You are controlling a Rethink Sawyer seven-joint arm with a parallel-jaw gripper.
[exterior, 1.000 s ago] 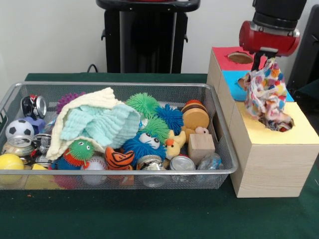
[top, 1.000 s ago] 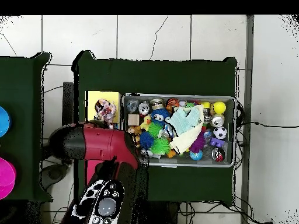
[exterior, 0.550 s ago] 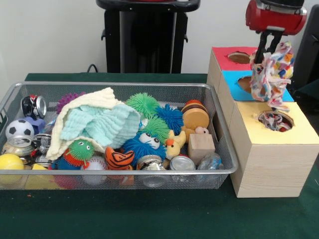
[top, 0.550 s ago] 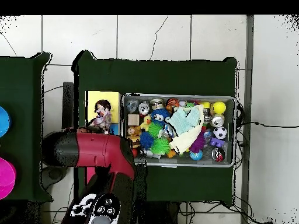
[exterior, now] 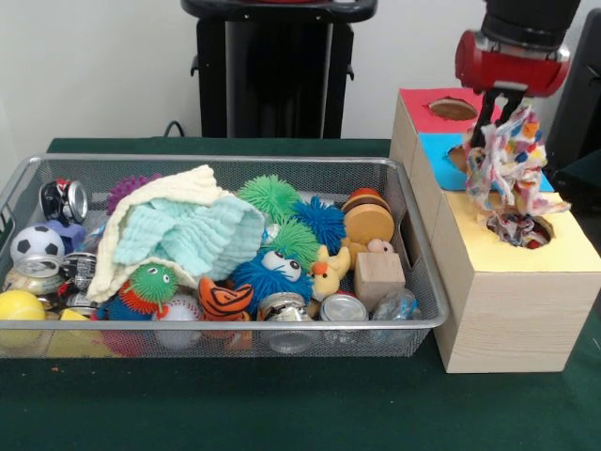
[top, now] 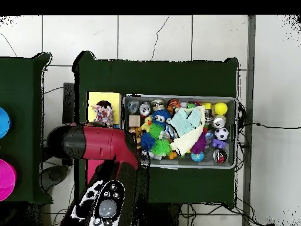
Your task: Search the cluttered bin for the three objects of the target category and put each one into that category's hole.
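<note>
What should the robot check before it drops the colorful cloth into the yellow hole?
1. Cloth held: the fingers pinch the top of the colorful cloth. Ok.
2. Cloth above the right hole: it hangs over the hole in the yellow box top. Ok.
3. Hole free: patterned fabric already shows inside the hole, so room is uncertain. Cannot tell.
4. Cloth clear of the blue section: its upper part hangs in front of it. Cannot tell.
5. More cloths to fetch: a cream and mint cloth lies in the wire bin. Not ok yet.
</note>
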